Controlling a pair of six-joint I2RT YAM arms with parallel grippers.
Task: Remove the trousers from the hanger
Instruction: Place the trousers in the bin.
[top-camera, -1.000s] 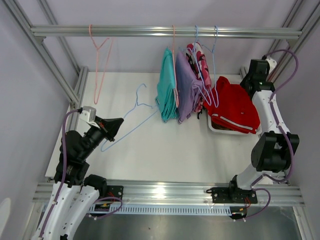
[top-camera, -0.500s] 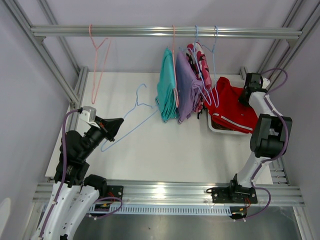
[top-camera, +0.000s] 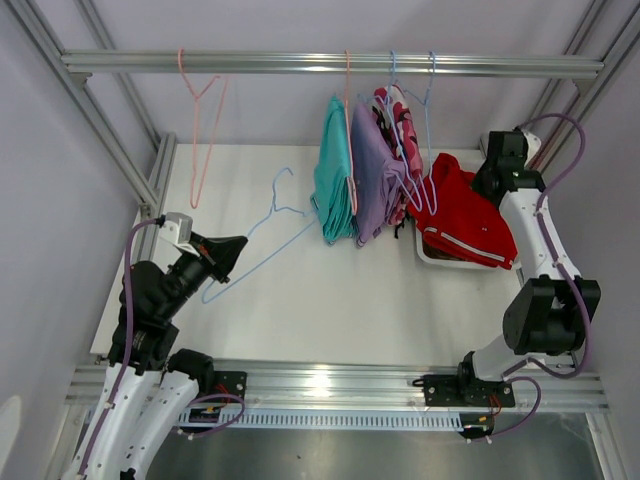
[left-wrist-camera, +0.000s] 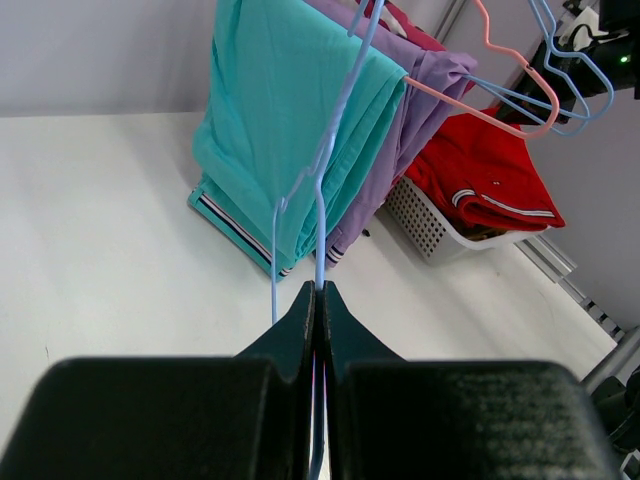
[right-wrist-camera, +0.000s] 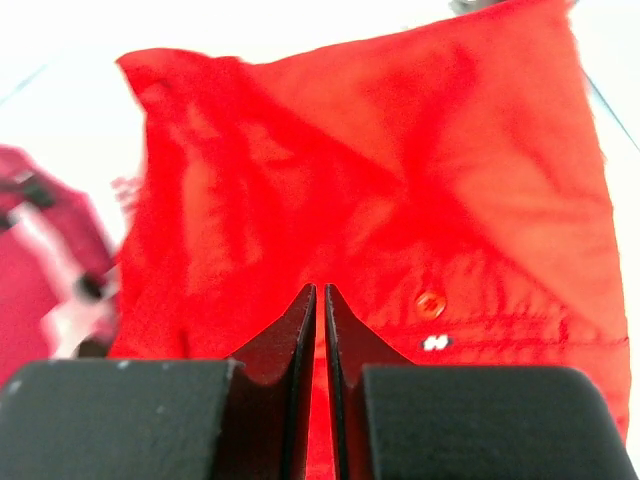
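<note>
The red trousers (top-camera: 465, 215) lie in the basket (top-camera: 432, 255) at the table's far right corner. The teal pair (top-camera: 333, 180), lilac pair (top-camera: 372, 185) and pink pair (top-camera: 398, 120) hang on hangers near the far edge, not yet done. The left hand (left-wrist-camera: 318, 292) pinches a bare blue hanger (left-wrist-camera: 320, 240). The right hand (right-wrist-camera: 320, 295) is closed and empty.

- Left arm (top-camera: 150, 335), at seven o'clock of the overhead view: glossy white lower shell, black joint housings, left purple cable (top-camera: 127, 290) running alongside.
- Right arm (top-camera: 545, 235), at three o'clock: white links, round black joints, right purple cable (top-camera: 560, 115) arching over the top.
- Right base plate (top-camera: 455, 388): black, with red wiring.
- Left gripper (left-wrist-camera: 318, 298) and right gripper (right-wrist-camera: 320, 298): matte black wedge fingers on textured black blocks.
</note>
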